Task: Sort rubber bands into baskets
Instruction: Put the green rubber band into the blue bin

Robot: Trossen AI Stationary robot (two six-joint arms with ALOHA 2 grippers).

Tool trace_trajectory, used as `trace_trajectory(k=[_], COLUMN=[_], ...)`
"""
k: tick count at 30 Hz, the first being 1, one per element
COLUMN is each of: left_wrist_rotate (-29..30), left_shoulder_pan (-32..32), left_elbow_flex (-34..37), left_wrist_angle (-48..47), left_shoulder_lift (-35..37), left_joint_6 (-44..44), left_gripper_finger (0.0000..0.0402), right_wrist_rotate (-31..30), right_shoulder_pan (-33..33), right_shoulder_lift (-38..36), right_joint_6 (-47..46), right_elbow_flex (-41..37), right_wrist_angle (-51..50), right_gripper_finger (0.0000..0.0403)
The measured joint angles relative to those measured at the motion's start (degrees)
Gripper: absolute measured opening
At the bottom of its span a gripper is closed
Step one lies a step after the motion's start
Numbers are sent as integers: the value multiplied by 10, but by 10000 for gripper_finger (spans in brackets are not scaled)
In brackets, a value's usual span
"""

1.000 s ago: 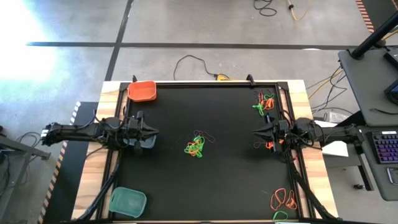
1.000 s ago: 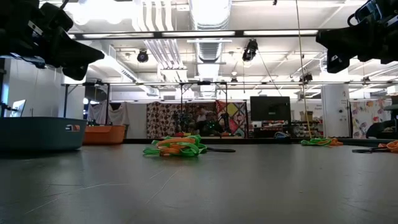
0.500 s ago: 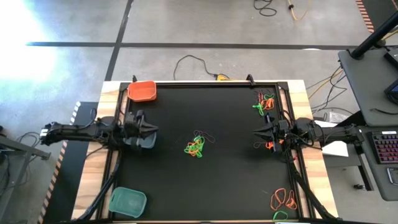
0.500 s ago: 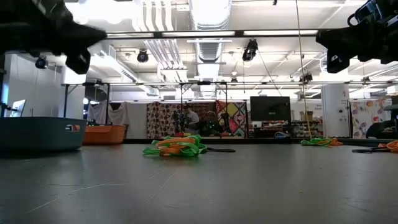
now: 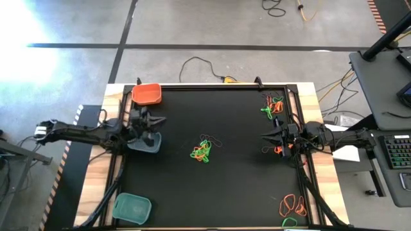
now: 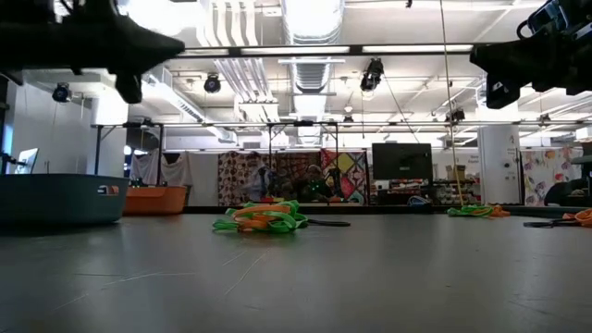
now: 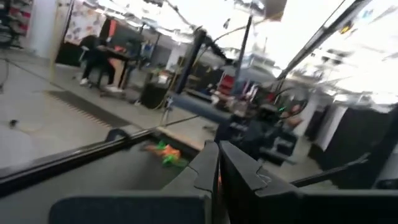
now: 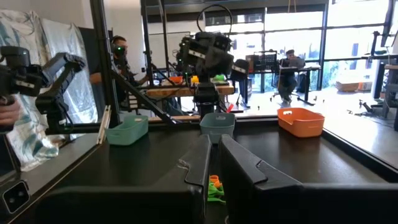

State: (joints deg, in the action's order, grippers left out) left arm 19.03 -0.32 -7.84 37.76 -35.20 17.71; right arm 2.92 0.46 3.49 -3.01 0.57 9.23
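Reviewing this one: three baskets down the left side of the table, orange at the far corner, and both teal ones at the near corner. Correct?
Not quite. Only one teal basket is at the near corner; the other teal basket sits midway along the left side, under the left gripper. The orange basket is at the far corner, as the high view shows.

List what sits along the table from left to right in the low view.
Teal basket → orange basket → middle pile of rubber bands → green and orange bands farther right → orange bands at the right edge.
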Motion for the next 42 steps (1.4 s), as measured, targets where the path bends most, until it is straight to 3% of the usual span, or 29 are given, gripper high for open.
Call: trace_trajectory(k=[4,12,19,21,25,28,36,42], left_wrist_rotate=[6,11,-17,-19,-20,-20,-20,-12], left_shoulder_pan=[0,0,-14,-20,-24,-31,-86,-142], left_elbow_flex=[-4,-80,-141,-163,-222,-269,-314,-316], left_wrist_angle=[57,47,62,30,-124,-168,-190,-197], left_shoulder_lift=[-113,-307,-401,-414,-437,-460,-527,-577], left_joint_6=[-29,-23,-53,-47,-16,-8,-1,20], left_gripper_finger=[1,1,1,4,31,66,164,185], right_wrist_rotate=[0,0,0,0,0,0,0,0], right_shoulder_pan=[0,0,0,0,0,0,0,0], right_shoulder_lift=[0,0,0,0,0,0,0,0], right_joint_6=[0,0,0,0,0,0,0,0], right_elbow_flex=[0,0,0,0,0,0,0,0], right_wrist_angle=[0,0,0,0,0,0,0,0], right_gripper_finger=[27,27,27,27,27,27,27,27])
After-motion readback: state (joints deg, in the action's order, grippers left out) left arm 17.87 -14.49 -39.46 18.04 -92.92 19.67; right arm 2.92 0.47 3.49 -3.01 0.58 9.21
